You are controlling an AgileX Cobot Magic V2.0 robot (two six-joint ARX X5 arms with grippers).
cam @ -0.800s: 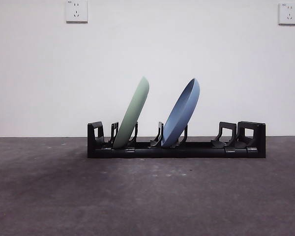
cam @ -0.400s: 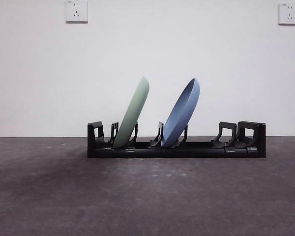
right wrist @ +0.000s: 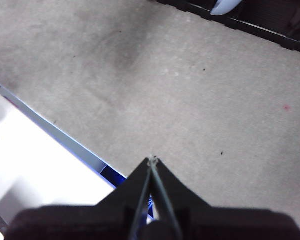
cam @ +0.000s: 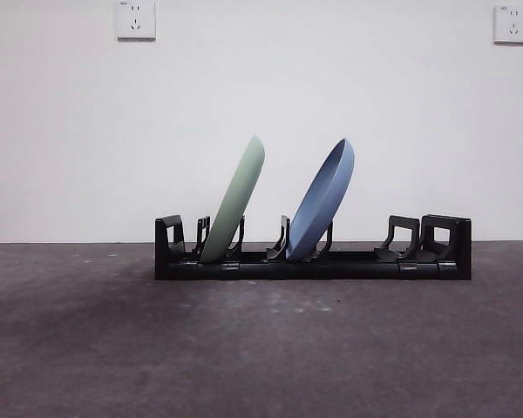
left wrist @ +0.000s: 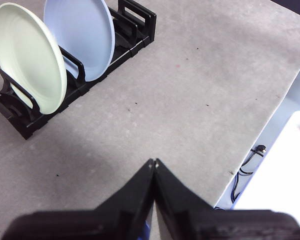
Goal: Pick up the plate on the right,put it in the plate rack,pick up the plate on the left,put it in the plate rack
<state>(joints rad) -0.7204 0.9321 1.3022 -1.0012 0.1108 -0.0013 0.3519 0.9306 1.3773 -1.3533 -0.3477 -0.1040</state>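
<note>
Seated in the plate rack [cam: 312,261] at mid-table: green plate [cam: 235,202] and blue plate [cam: 322,202], both leaning, in separate prong pairs. Well apart, over bare table [left wrist: 200,90], left gripper [left wrist: 154,162] and right gripper [right wrist: 152,160], each clenched on nothing. Judged complete; nothing left but staying clear.

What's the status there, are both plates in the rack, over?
Left gripper and right gripper shut, holding nothing, above bare table. Green plate and blue plate both leaning in plate rack. Nothing in the way.
</note>
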